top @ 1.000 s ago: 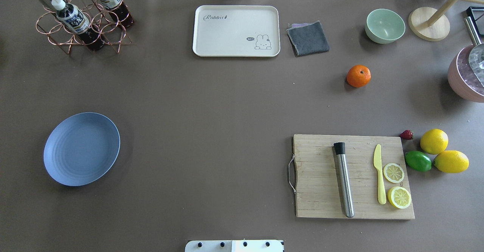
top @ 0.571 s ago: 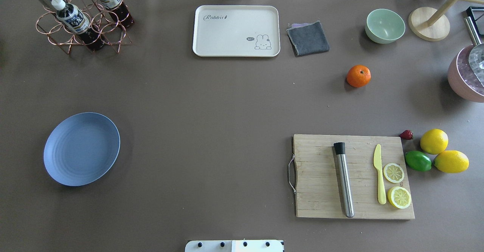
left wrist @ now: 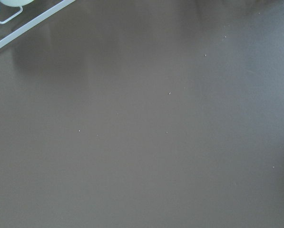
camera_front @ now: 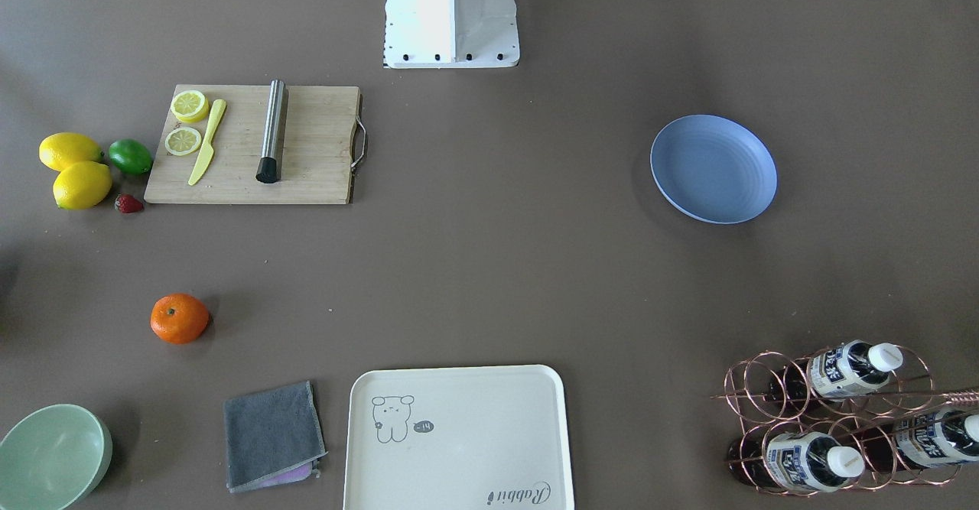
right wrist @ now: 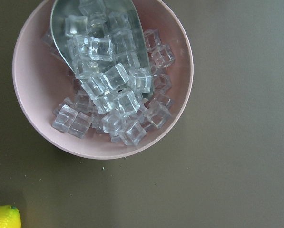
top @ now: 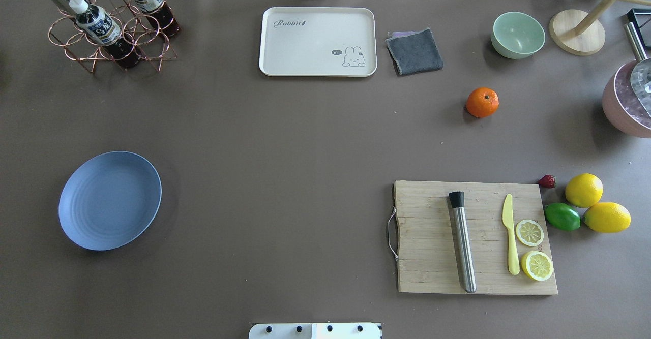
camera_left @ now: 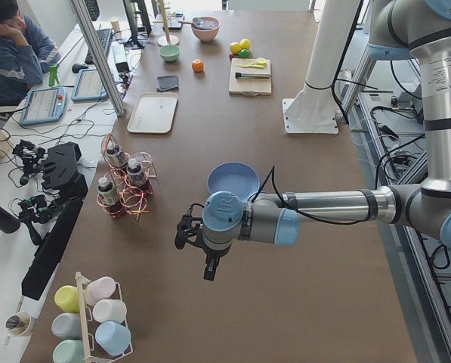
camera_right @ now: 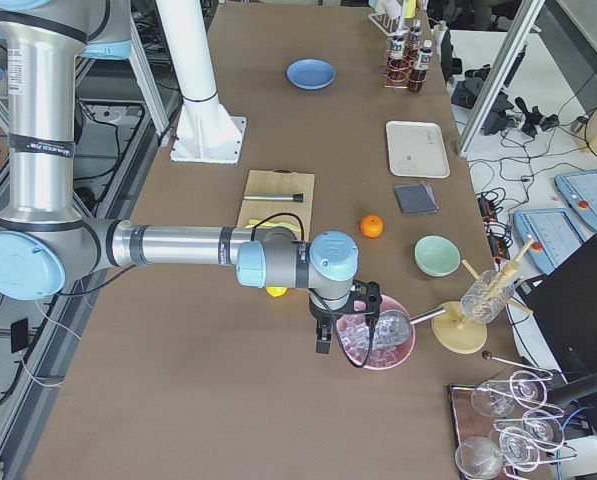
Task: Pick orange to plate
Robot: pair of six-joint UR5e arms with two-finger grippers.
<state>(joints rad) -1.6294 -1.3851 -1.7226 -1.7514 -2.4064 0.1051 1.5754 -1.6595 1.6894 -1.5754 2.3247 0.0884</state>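
Right gripper [camera_right: 323, 342] hangs over the pink ice bowl [right wrist: 34, 109]; it is open and empty. The orange [top: 482, 102] lies toward the table's far right corner, well apart from the plate [top: 110, 200]. An off-centre pinch could roll it.

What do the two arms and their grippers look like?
The left arm and right arm are silver-grey tubes with rounded light-blue joint caps. A thin black cable loops along each forearm near the wrist. The left gripper and right gripper are black; their fingers are wide open.
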